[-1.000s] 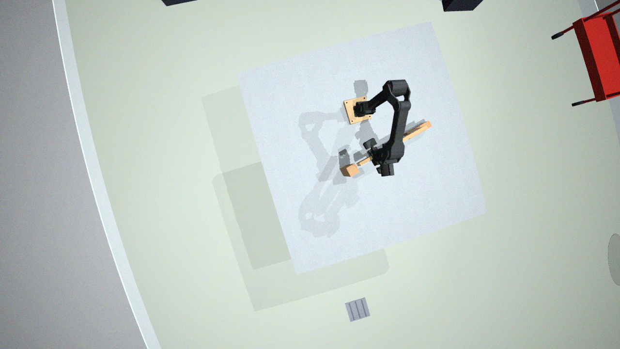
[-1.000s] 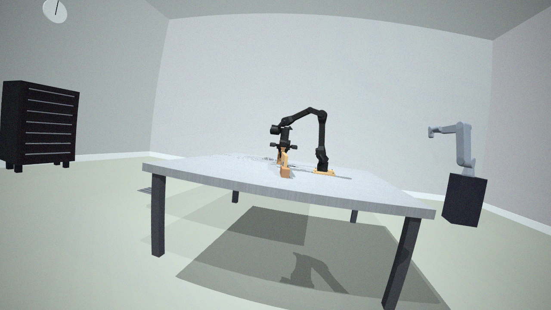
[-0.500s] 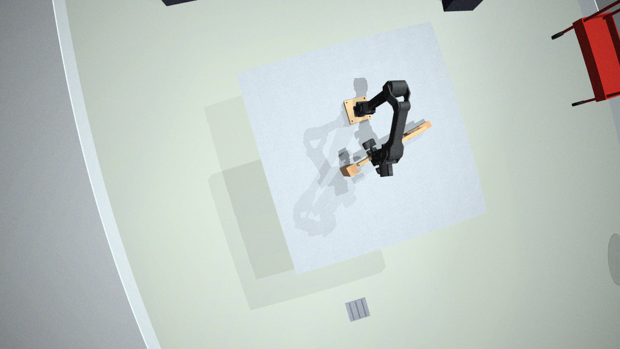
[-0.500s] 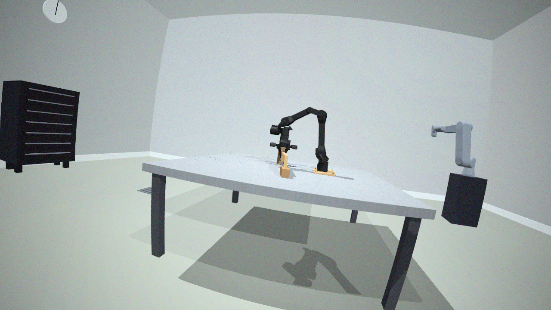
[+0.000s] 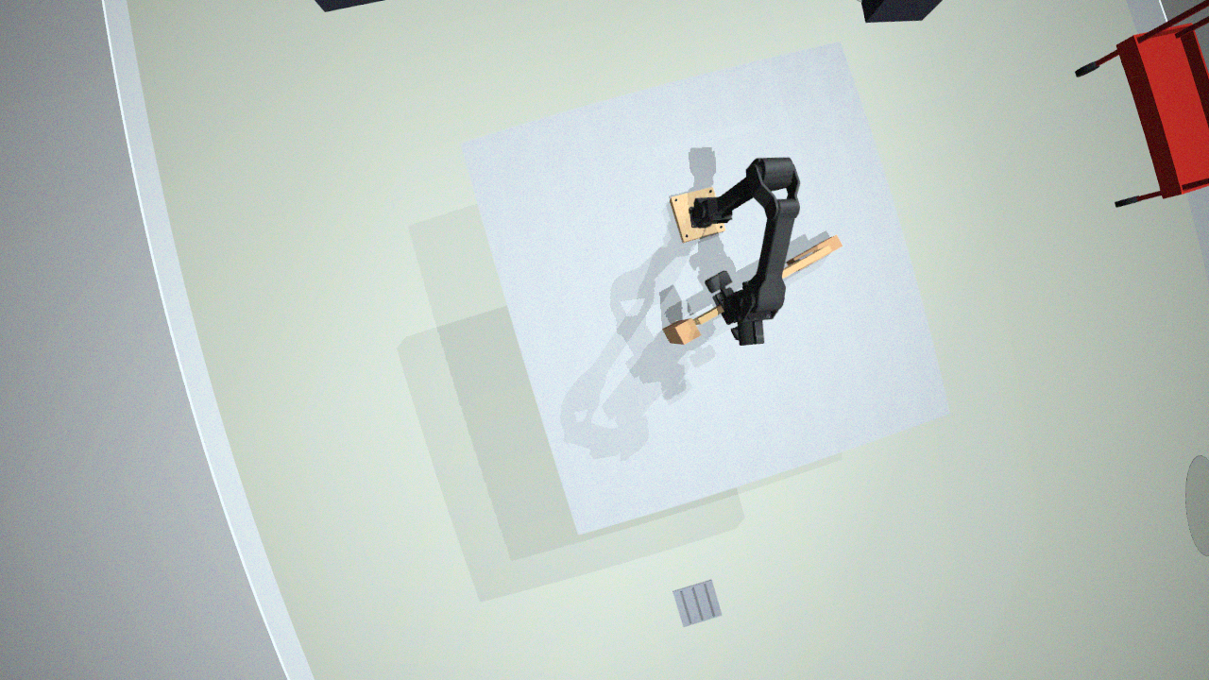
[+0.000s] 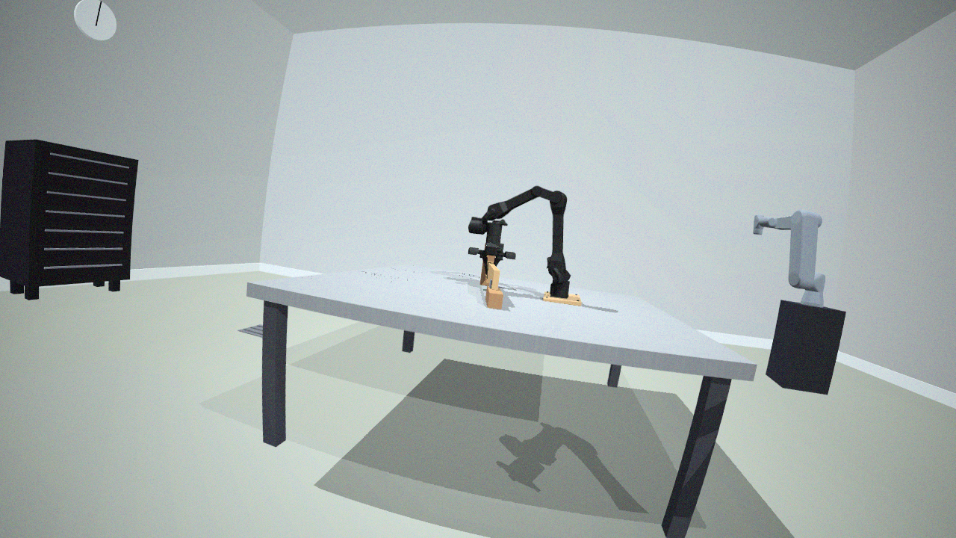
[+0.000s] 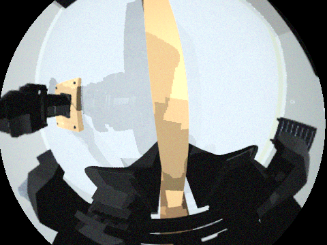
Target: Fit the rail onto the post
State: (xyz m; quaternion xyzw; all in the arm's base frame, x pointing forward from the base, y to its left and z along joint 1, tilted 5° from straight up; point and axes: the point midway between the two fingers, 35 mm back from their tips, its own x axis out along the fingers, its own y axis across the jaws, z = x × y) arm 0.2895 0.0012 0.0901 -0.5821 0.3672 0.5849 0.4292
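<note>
The long wooden rail (image 5: 798, 263) (image 6: 494, 276) (image 7: 170, 82) runs from the low footboard block (image 6: 494, 299) to the short wooden post (image 5: 681, 331). Its far end is at the block; the bracket is too small to make out. My gripper (image 5: 726, 307) (image 6: 491, 259) (image 7: 168, 141) is shut on the rail near its post end, pointing down from above. That end is raised off the table and lies very close to the post's face. Whether it touches, and how deep the pegs sit, I cannot tell. The pegs and holes are hidden or too small. Exact levelness is unclear.
The arm's wooden base plate (image 5: 683, 227) (image 6: 562, 300) (image 7: 78, 105) stands on the table (image 5: 591, 473) (image 6: 374, 304), to one side of the rail. The arm arches over the rail's middle in the top view. Shadows of the arm fall around the post.
</note>
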